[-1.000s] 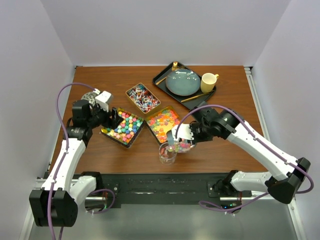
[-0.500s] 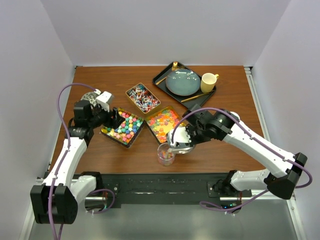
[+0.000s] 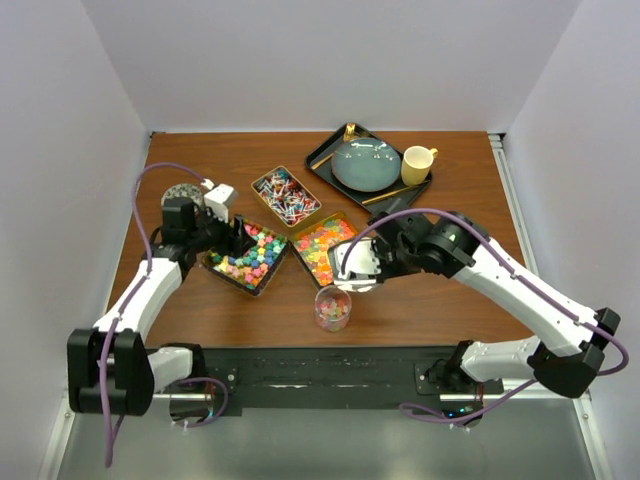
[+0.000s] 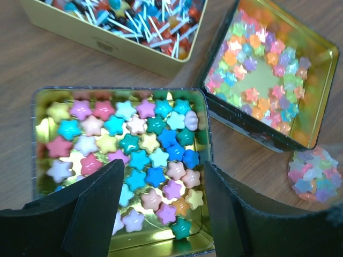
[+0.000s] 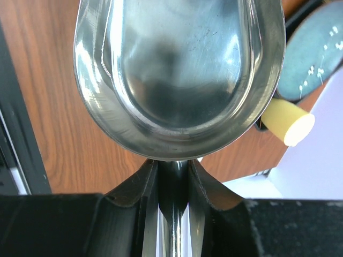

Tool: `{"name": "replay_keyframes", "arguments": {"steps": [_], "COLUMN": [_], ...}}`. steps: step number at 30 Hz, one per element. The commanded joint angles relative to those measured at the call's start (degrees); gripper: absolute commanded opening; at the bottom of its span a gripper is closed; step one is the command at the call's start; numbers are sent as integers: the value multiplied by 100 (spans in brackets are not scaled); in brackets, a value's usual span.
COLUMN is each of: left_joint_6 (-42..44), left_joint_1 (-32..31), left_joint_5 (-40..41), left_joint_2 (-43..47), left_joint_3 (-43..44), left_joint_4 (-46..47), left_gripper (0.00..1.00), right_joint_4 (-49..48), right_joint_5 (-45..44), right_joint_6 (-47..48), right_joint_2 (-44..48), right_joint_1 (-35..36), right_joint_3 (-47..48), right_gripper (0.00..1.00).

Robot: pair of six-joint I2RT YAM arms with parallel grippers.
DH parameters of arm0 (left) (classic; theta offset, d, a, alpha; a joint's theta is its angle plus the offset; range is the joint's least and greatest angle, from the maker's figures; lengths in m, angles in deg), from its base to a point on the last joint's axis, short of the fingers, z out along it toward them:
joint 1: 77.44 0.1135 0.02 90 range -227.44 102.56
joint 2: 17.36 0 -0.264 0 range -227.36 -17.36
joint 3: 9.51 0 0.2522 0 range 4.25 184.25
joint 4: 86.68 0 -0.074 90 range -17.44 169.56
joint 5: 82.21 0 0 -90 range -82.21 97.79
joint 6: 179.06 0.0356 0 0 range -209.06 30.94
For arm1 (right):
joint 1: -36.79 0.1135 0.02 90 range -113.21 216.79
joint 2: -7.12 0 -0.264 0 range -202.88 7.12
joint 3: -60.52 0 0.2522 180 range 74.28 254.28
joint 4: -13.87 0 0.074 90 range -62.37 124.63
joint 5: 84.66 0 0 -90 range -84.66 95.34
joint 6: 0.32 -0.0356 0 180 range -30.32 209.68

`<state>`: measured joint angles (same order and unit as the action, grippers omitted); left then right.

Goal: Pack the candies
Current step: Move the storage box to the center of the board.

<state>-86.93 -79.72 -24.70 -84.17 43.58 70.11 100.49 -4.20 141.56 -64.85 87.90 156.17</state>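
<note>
Three gold tins hold the candies: chunky star pieces (image 3: 250, 257) (image 4: 140, 145), orange-yellow-pink gummies (image 3: 324, 246) (image 4: 256, 67), and wrapped ones (image 3: 286, 195) (image 4: 140, 20). My left gripper (image 3: 240, 240) (image 4: 161, 214) is open and empty, low over the near end of the star tin. My right gripper (image 3: 372, 262) (image 5: 172, 171) is shut on the handle of a metal scoop (image 3: 352, 272) (image 5: 179, 75), whose bowl is empty, between the gummy tin and the glass jar (image 3: 333, 308) (image 4: 312, 174). The jar holds several pastel gummies.
A black tray (image 3: 322, 170) at the back right carries a blue-grey plate (image 3: 366, 164) and gold cutlery, with a yellow cup (image 3: 418, 163) (image 5: 289, 122) beside it. A round metal lid (image 3: 183, 194) lies at the far left. A black rail (image 3: 320, 365) runs along the table's front edge.
My right gripper tipped the scoop over the jar, then drew it back up toward the gummy tin; the jar now shows candies. My left gripper moved lower over the star tin.
</note>
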Motion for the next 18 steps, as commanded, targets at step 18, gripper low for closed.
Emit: {"name": "replay_keyframes", "arguments": {"steps": [18], "left_joint_6": [349], "left_joint_1": [-1424], "left_joint_5": [-30], "left_joint_2": [-2249], "left_joint_3": [1217], "left_joint_4": [-408], "left_gripper": [50], "right_joint_4": [-1133], "right_joint_5": [110], "right_joint_6": [-1215], "right_joint_2": [385], "right_joint_1": [-1894], "right_joint_3": [-164], "right_gripper": [0]}}
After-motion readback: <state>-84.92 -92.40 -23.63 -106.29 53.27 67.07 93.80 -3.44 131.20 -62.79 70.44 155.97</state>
